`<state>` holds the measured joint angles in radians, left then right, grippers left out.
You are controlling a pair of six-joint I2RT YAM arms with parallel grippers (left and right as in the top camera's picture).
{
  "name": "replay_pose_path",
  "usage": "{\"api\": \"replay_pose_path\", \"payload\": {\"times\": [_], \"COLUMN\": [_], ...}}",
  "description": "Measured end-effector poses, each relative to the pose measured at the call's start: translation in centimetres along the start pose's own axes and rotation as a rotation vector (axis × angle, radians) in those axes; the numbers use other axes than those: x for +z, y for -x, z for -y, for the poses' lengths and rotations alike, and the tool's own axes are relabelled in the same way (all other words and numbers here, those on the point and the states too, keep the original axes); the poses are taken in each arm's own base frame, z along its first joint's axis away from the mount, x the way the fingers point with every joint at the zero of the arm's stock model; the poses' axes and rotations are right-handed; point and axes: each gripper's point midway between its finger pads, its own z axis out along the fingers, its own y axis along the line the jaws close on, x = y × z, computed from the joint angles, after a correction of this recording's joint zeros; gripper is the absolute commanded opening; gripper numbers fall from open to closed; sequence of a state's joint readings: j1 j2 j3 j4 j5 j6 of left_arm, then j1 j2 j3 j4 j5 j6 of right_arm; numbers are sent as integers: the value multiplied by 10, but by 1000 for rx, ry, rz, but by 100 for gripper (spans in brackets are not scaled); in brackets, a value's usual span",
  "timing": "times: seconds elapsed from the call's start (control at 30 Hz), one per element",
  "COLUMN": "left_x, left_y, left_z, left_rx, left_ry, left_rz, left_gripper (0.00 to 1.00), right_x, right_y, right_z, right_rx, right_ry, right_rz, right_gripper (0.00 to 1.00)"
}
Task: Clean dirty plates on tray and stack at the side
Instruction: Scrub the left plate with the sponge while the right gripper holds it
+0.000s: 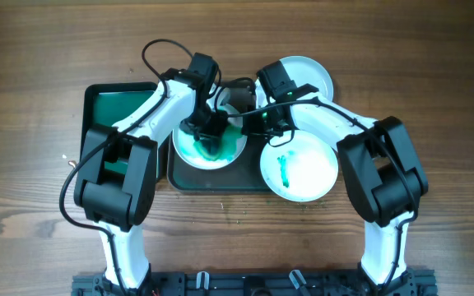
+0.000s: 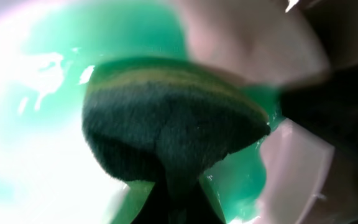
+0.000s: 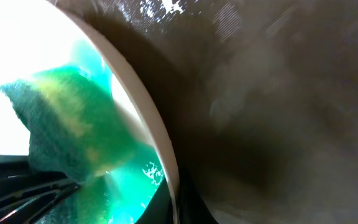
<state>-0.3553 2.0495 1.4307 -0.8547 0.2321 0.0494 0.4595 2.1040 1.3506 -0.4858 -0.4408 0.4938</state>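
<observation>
Both arms reach forward from the base with elbows bent outward, and their wrists turn inward until the two claws nearly meet. The left gripper [image 1: 206, 131] points downward, its fingers clamped on a sponge [image 2: 166, 124] just below them. The right gripper [image 1: 258, 123] sits low beside it, and its jaws are hidden.

Shows the tray [image 1: 220, 182] bearing a teal-smeared plate [image 1: 225, 156] on its left half, the left gripper [image 1: 206, 131] over the smear. Puts the right gripper [image 1: 257, 123] at that plate's right rim. Overhanging the tray's right edge: a second plate [image 1: 311, 168] (one teal streak). Past its far right corner: a third plate [image 1: 311, 74].
</observation>
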Motion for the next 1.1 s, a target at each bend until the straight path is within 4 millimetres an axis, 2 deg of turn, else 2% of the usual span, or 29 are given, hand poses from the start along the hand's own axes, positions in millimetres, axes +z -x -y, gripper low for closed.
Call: {"api": "replay_pose_path", "payload": {"times": [0.13, 0.23, 0.3, 0.37, 0.47, 0.57, 0.73, 0.8, 0.87, 0.97, 1.1], "left_x": [0, -3, -11, -18, -22, -17, -3, -1, 0, -1, -1], "left_y": [25, 35, 29, 16, -4, -20, -25, -17, -7, 10, 28], "left_z": [-3, -27, -51, -68, -76, -66, -13, 13, 28, 40, 40], "left_rx": [-22, -178, -311, -398, -472, -476, -336, -268, -221, -170, -139], "left_ry": [42, 219, 373, 477, 536, 478, 93, -60, -139, -204, -205], "left_rz": [103, 168, 191, 176, 125, 37, -90, -78, -43, 23, 97], "left_gripper": [4, 4, 4, 4, 4, 4, 4, 4, 4, 4, 4], "right_x": [-1, -1, -1, -1, 0, 0, 0, 0, 0, 0, -1], "right_y": [3, 3, 4, 4, 2, 0, 0, 0, 0, 1, 2], "right_z": [3, 3, 2, 2, -1, -1, 0, 0, 0, 1, 2], "right_rx": [10, 13, 11, 9, 3, -5, -10, -10, -9, -7, 3], "right_ry": [-2, -2, -1, 0, 1, 0, -2, -2, -2, -3, -3], "right_rz": [9, 10, 11, 12, 8, 3, 1, 1, 1, 3, 7], "right_gripper": [4, 4, 4, 4, 4, 4, 4, 4, 4, 4, 4]}}
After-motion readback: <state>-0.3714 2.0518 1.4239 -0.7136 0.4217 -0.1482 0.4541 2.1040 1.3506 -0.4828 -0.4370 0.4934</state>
